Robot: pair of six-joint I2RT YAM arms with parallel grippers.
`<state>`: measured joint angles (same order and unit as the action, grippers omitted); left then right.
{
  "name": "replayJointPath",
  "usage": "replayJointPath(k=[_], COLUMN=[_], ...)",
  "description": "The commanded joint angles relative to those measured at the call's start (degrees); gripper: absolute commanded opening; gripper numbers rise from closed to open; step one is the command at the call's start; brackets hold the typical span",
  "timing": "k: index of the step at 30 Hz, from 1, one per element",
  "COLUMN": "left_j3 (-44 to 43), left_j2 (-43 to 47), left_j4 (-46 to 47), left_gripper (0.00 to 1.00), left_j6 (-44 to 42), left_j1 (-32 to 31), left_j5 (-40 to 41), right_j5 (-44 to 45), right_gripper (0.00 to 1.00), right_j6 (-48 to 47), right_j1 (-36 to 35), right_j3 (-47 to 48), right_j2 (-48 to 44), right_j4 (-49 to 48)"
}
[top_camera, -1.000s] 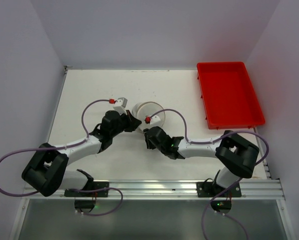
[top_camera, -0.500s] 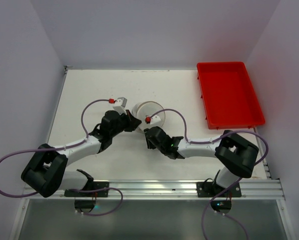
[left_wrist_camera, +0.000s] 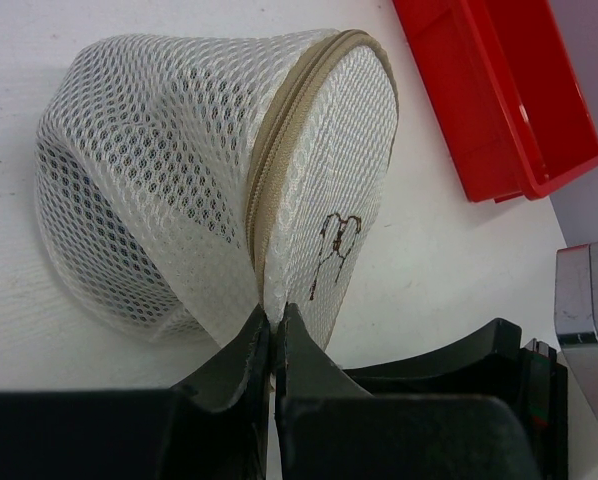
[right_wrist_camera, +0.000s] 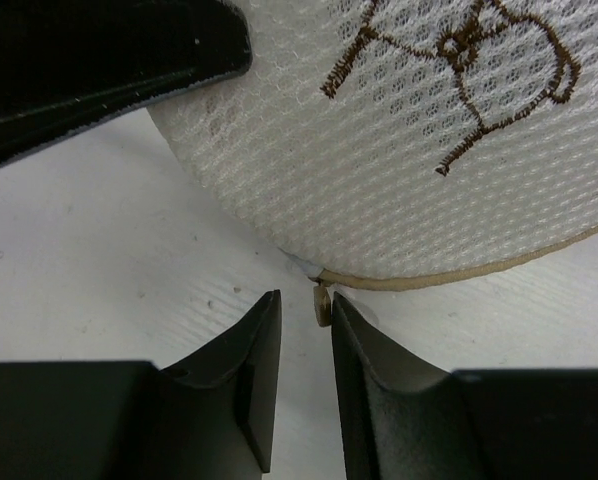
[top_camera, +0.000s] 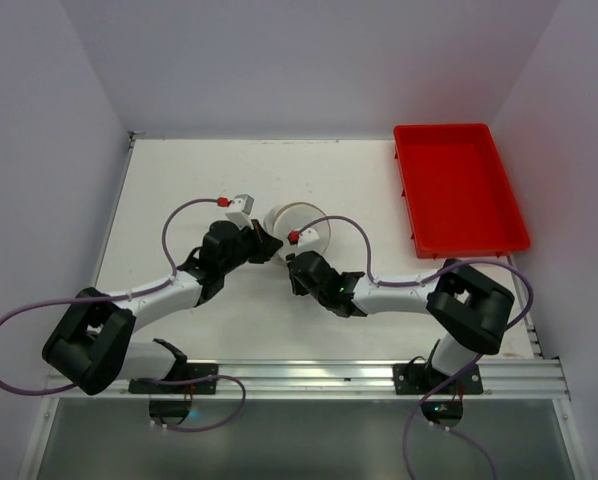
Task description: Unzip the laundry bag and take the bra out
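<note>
The laundry bag (top_camera: 297,228) is a cream-white mesh pod lying on its side mid-table, with its tan zipper closed around the lid (left_wrist_camera: 331,160). My left gripper (left_wrist_camera: 273,322) is shut on the bag's lower seam by the zipper. My right gripper (right_wrist_camera: 306,305) is open a little just below the lid (right_wrist_camera: 409,150). The small tan zipper pull (right_wrist_camera: 322,304) hangs between its fingertips, against the right finger. A dark shadow shows through the mesh (left_wrist_camera: 89,205); the bra itself is hidden inside.
A red plastic tray (top_camera: 457,187) stands at the back right, also seen in the left wrist view (left_wrist_camera: 499,95). The two arms meet at the bag, wrist to wrist. White walls enclose the table on three sides.
My right arm has edged slightly left and toward the bag. The left arm and the bag have not visibly moved.
</note>
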<state>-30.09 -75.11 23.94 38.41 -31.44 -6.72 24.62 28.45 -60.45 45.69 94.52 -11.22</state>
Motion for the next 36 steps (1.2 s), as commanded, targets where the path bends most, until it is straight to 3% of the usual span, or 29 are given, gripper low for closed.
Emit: replayJointPath(k=[1, 5, 6, 15, 18, 30, 36], left_j3=[0.5, 0.6, 0.6, 0.9, 0.9, -1.5, -5.7], left_j2=[1.6, 2.0, 1.8, 1.5, 1.7, 4.4, 2.0], left_j4=[2.0, 2.1, 2.3, 2.7, 2.4, -5.2, -9.3], left_gripper=[0.00, 0.00, 0.00, 0.00, 0.00, 0.00, 0.00], left_j6=[0.5, 0.7, 0.7, 1.0, 1.0, -1.4, -3.8], left_j1=[0.8, 0.8, 0.8, 0.9, 1.0, 5.0, 6.8], left_j5=[-0.7, -0.9, -0.8, -1.4, -1.1, -1.2, -5.5], right_j5=[2.5, 3.4, 3.5, 5.8, 6.1, 9.8, 6.2], right_gripper=[0.28, 0.23, 0.16, 0.13, 0.00, 0.00, 0.00], right_j6=[0.1, 0.4, 0.3, 1.1, 1.3, -5.7, -10.9], right_j1=[-0.3, -0.3, -0.3, -0.3, -0.3, 1.6, 2.4], right_j3=[2.5, 2.5, 2.6, 3.4, 3.1, -1.2, -0.2], right_j2=[0.8, 1.1, 1.5, 2.8, 2.4, -7.1, -9.6], right_j4=[-2.8, -2.8, -2.7, -1.7, -0.9, 2.5, 7.3])
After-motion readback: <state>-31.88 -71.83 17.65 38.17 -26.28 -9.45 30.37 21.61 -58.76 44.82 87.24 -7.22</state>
